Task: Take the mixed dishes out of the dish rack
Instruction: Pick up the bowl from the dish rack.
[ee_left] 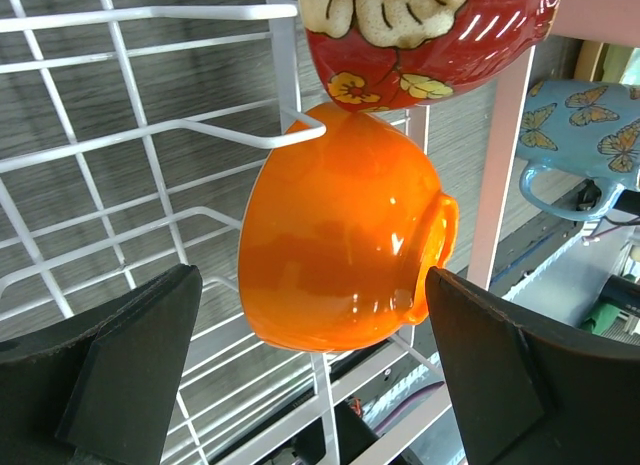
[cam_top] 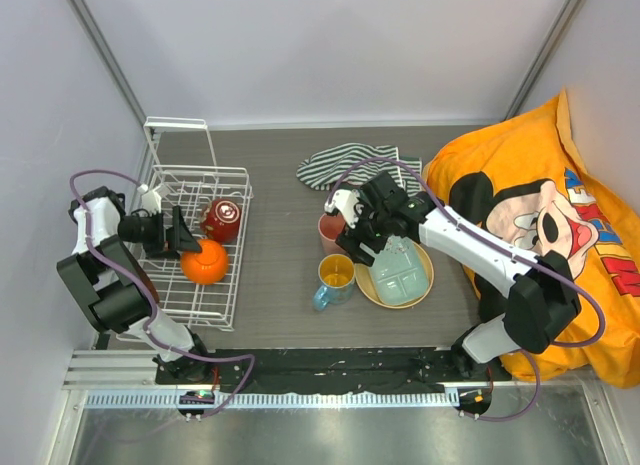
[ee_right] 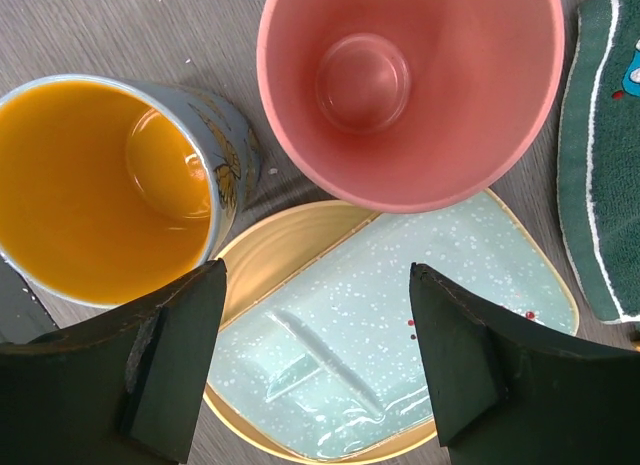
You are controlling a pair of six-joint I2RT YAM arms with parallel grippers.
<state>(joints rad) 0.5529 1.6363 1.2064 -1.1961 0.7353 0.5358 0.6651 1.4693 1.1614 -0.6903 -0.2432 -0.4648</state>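
Jaws wide, empty: left facing orange bowl (ee_left: 340, 235) in rack (cam_top: 213, 305), right beside pink cup (ee_right: 410, 85).

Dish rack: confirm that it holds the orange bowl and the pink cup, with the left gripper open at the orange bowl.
One error. The dish rack holds the orange bowl and the dark red bowl, not the pink cup, which stands on the table, as the top external view shows. The left gripper is open at the orange bowl.
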